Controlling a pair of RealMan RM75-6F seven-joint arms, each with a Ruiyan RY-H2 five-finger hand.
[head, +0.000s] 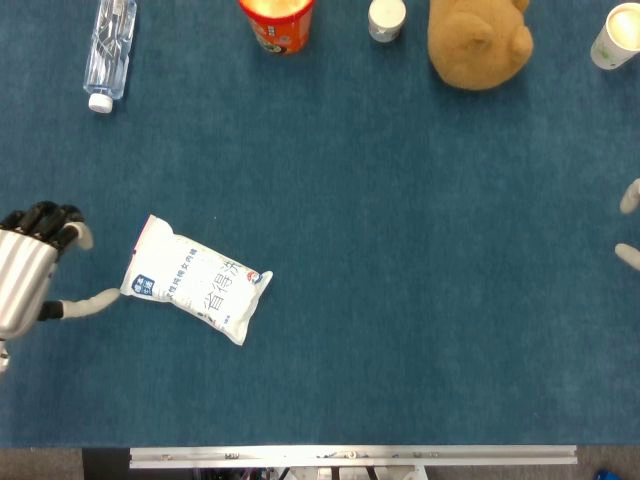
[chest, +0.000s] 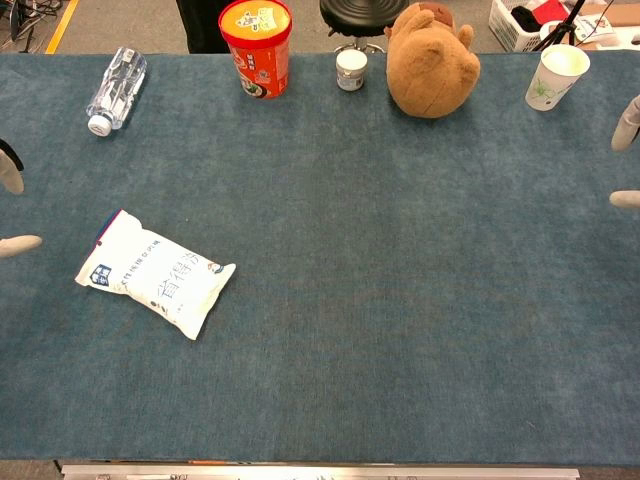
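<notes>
I see my table (chest: 400, 330) covered with blue felt. A white disposable-underwear bag (chest: 153, 273) with blue print lies flat on it, a little tilted. I take this bag as my landmark. Just left of it, at the picture edge, only two fingertips (chest: 18, 244) of my left hand show, apart from each other and not touching the bag. Far right of the bag, two fingertips (chest: 626, 199) of my right hand show at the edge, also apart. Well behind the bag lies a clear water bottle (chest: 113, 78). Behind and right of the bag stand a red cup (chest: 257, 47), a small white jar (chest: 350, 70), a brown plush bear (chest: 432, 60) and a white paper cup (chest: 555, 76).
</notes>
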